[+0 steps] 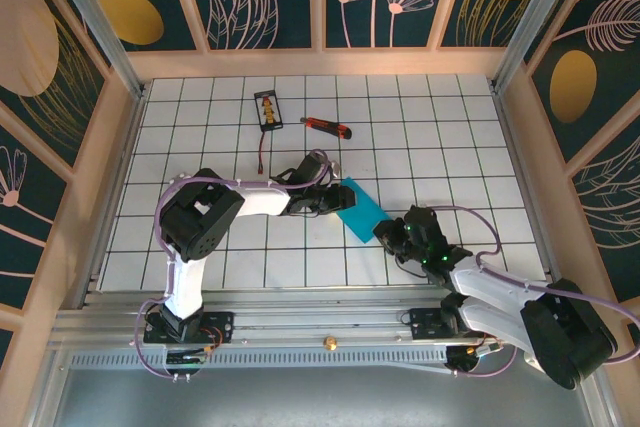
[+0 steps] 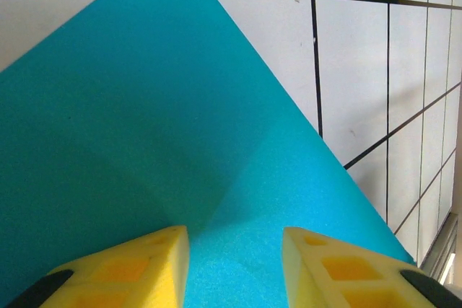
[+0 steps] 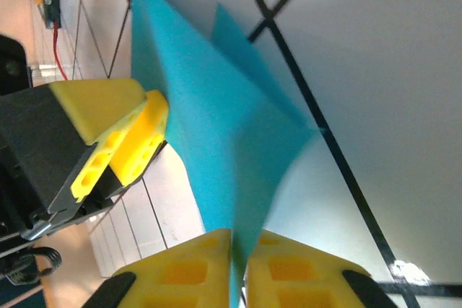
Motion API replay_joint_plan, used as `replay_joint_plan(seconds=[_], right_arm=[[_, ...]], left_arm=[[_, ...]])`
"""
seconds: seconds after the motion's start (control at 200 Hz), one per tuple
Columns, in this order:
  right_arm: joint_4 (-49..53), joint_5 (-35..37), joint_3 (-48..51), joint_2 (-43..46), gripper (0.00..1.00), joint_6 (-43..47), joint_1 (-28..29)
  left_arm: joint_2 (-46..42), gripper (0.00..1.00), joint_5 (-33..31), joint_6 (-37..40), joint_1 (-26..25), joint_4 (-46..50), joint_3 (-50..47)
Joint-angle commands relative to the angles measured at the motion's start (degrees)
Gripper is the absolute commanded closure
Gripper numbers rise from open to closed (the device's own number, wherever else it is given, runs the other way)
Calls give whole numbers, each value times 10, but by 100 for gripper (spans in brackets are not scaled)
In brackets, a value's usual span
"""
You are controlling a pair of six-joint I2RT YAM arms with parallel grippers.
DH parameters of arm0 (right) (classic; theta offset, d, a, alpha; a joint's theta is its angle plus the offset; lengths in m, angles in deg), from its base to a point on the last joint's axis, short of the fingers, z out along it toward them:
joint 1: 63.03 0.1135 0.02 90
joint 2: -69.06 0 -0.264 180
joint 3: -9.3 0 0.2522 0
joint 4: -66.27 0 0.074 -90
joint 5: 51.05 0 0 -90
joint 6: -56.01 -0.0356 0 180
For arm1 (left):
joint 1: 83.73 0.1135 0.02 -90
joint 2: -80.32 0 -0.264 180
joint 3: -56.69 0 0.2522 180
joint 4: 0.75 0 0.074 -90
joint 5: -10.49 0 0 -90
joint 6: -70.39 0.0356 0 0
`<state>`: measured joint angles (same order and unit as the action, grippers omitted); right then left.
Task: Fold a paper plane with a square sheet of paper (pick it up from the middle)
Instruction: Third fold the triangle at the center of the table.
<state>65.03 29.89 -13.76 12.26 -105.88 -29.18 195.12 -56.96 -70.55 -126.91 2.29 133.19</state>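
Seemingly, left end effector (image 2: 232,250) gapes over paper (image 2: 144,106); right end effector (image 3: 238,254) clenches it.

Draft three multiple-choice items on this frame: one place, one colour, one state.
1. Where is the utility knife?
A. on the table, beyond the sheet of paper
B. at the near left corner
C. under the sheet

2. What colour is the sheet of paper?
A. red
B. white
C. cyan-blue

3. What is the right gripper doing?
A. gaping wide
B. shut on the sheet of paper
C. shut on the knife

Answers:
1 A: the top view shows it on the far tiles.
2 C: the sheet is cyan in every view.
3 B: the right wrist view shows its fingers pinching the sheet's edge.
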Motion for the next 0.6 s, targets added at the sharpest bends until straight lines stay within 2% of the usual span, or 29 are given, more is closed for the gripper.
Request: replay_joint_plan(seconds=[0.0, 0.12, 0.23, 0.455, 0.595], right_arm=[[30, 9, 1, 15, 93, -64, -3], [14, 4, 5, 20, 96, -108, -3], [13, -1, 3, 27, 98, -136, -4], [14, -5, 13, 53, 99, -188, -12], [11, -13, 6, 50, 100, -192, -17]], left_arm=[[-3, 55, -6, 24, -1, -6, -1], [-50, 48, -29, 69, -1, -26, -14], [-106, 46, -43, 147, -5, -66, -54], [-231, 43, -79, 390, -54, -250, -223], [-249, 41, -74, 535, -74, -273, -271]])
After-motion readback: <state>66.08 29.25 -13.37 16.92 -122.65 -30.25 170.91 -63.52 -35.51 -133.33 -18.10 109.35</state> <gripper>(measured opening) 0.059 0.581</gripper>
